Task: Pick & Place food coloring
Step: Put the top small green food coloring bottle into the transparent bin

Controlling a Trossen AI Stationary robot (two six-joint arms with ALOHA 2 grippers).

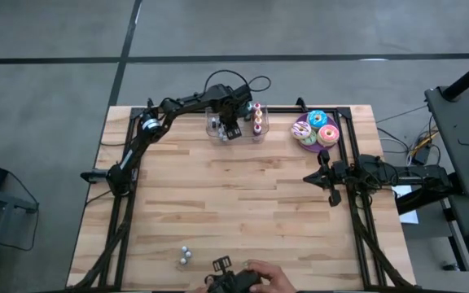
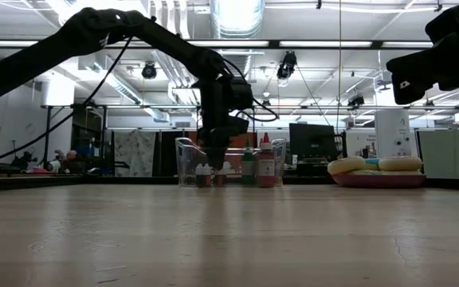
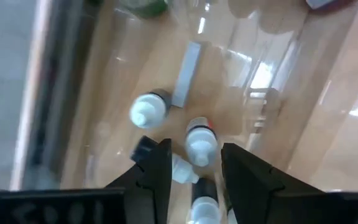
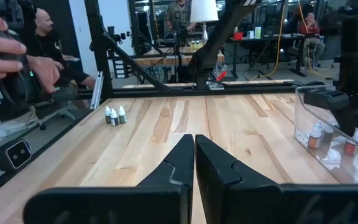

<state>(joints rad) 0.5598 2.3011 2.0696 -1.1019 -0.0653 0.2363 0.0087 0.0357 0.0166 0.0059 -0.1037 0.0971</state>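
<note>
Placing step, by the look of it: left gripper (image 3: 194,171) down inside the clear bin (image 2: 188,163) at the table's far edge, fingers apart, food coloring (image 3: 201,142) bottles standing loose between and beside them. Next, probably lift straight out without tipping any. Right gripper (image 4: 194,163) waiting at right, pressed together.

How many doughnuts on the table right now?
4, all on the purple plate near the table's far edge on the right arm's side: blue doughnut, pink doughnut, and a third doughnut left of the pink one in the high view. The fourth, a green one, is partly hidden under the others.
</note>
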